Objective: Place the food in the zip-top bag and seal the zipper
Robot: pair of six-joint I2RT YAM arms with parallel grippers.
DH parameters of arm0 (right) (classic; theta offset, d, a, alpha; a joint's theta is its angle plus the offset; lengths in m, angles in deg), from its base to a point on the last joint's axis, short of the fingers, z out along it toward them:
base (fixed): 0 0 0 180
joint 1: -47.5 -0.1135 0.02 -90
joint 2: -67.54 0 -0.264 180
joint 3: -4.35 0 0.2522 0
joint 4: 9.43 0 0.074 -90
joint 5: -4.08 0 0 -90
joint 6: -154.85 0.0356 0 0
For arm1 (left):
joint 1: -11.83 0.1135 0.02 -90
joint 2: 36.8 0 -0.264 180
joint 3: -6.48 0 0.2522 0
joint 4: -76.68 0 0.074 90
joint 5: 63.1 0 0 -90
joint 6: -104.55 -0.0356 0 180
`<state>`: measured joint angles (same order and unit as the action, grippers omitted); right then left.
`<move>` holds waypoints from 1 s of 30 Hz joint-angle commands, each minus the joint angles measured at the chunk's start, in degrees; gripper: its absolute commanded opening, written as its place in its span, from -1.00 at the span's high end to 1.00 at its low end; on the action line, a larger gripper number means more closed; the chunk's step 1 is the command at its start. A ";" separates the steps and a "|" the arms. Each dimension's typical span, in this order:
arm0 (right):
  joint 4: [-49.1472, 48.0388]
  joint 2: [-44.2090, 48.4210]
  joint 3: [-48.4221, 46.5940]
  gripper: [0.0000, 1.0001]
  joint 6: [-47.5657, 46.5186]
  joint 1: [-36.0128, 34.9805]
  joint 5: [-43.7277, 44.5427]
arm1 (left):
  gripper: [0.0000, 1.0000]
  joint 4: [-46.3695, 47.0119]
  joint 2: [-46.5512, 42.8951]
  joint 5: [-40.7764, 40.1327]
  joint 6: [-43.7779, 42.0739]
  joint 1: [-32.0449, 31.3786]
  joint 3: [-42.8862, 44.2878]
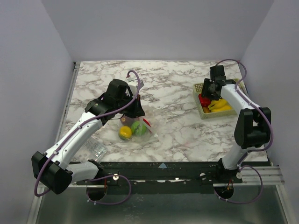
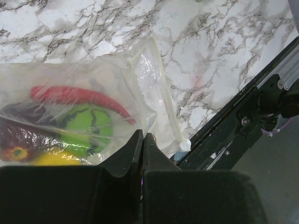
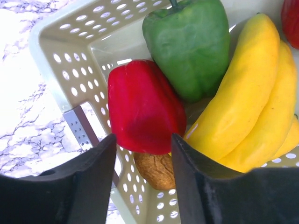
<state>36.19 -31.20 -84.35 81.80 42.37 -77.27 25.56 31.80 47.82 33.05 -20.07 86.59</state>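
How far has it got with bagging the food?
Done: several pieces, a red chili and green fruit among them, lie inside the bag. In hand: the left gripper pinches the bag's edge, while the right gripper has its jaws either side of a red pepper in the basket; grip unclear. Left: that pepper, a green pepper and bananas, then the zipper.

Marble table (image 1: 177, 93) under zip-top bag (image 1: 150, 136), pale perforated basket (image 1: 196, 95), crinkly packet (image 1: 95, 149).
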 commanded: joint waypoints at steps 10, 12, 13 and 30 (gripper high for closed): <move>1.54 -9.54 -2.13 -0.42 -3.69 1.40 -3.80 | 1.00 1.00 -0.64 2.19 -0.57 -0.08 -0.95; 1.52 -10.21 -2.56 -0.42 -3.45 1.42 -3.29 | 1.00 1.00 -0.66 2.10 -0.57 -0.08 -0.96; 1.41 -10.24 -2.70 -0.42 -3.29 1.49 -2.82 | 1.00 0.99 -0.65 2.10 -0.57 -0.09 -0.99; -1.78 0.22 0.35 0.74 -1.39 1.44 4.22 | 1.00 1.06 0.13 2.84 -0.40 -0.07 -0.79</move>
<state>34.79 -34.98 -85.33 80.19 43.38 -78.67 25.60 31.80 48.65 33.05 -20.07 86.28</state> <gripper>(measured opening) 0.450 0.010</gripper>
